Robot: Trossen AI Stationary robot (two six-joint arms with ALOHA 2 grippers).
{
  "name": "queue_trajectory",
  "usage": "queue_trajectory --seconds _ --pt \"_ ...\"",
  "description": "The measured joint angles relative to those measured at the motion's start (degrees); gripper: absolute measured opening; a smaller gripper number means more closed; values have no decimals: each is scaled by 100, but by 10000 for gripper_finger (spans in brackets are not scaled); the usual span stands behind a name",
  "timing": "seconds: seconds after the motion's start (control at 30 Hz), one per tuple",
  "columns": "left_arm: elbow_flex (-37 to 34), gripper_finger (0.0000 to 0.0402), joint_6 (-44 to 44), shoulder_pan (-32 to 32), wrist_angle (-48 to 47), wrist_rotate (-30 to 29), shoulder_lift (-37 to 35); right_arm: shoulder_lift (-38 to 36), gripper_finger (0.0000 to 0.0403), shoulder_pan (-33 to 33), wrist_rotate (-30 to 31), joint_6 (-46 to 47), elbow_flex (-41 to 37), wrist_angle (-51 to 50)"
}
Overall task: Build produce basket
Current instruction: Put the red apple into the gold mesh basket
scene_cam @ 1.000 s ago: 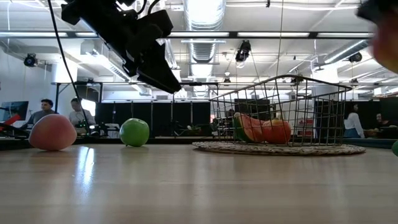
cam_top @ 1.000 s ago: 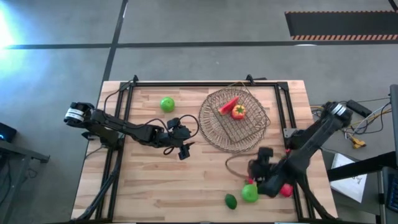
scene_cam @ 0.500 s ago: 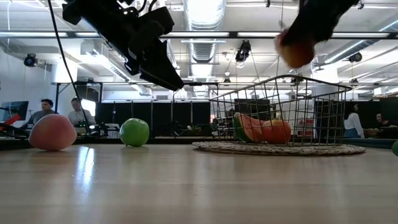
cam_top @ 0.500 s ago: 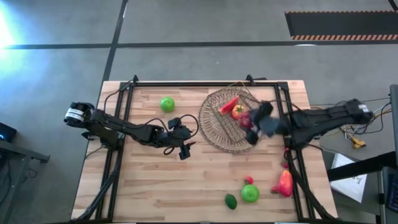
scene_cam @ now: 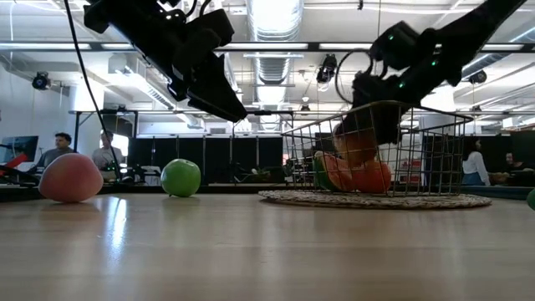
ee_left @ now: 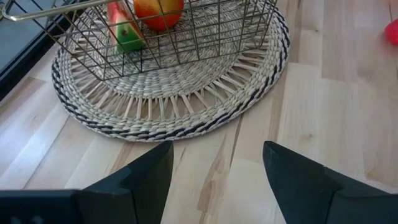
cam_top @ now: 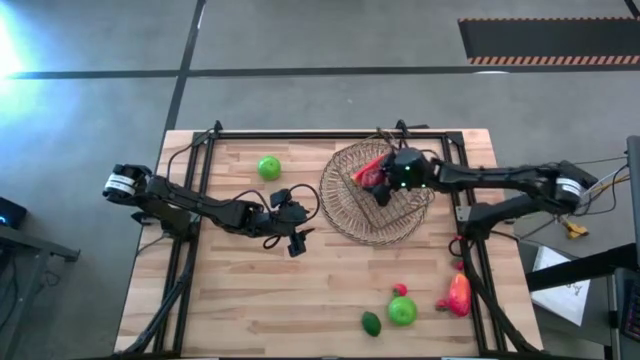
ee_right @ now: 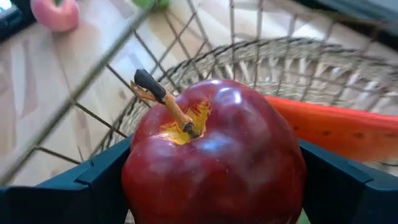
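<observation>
Right gripper [cam_top: 385, 185], jaws clamped on a red apple [ee_right: 214, 155] inside the basket [cam_top: 345, 205], could tip it by snagging wire; left gripper [ee_left: 214, 168] waits, jaws apart.

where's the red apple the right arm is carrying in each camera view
High view: red apple sits in the right claw over the basket.
Low view: apple hangs inside the basket's wire walls, above the produce lying in it.
Left wrist view: not in it.
Right wrist view: apple fills the centre, between the fingers.
Shared landmark: the round woven mat under the basket.
</observation>
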Motion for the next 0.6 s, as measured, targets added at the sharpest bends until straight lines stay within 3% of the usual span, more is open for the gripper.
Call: queue_trajectory --seconds 0.27,0.6 --pt "-7 231 0 0 0 0 0 1068 344 16 -8 -329 513 217" --pt "-9 231 -2 0 -3 0 0 1506 368 13 7 -481 663 867"
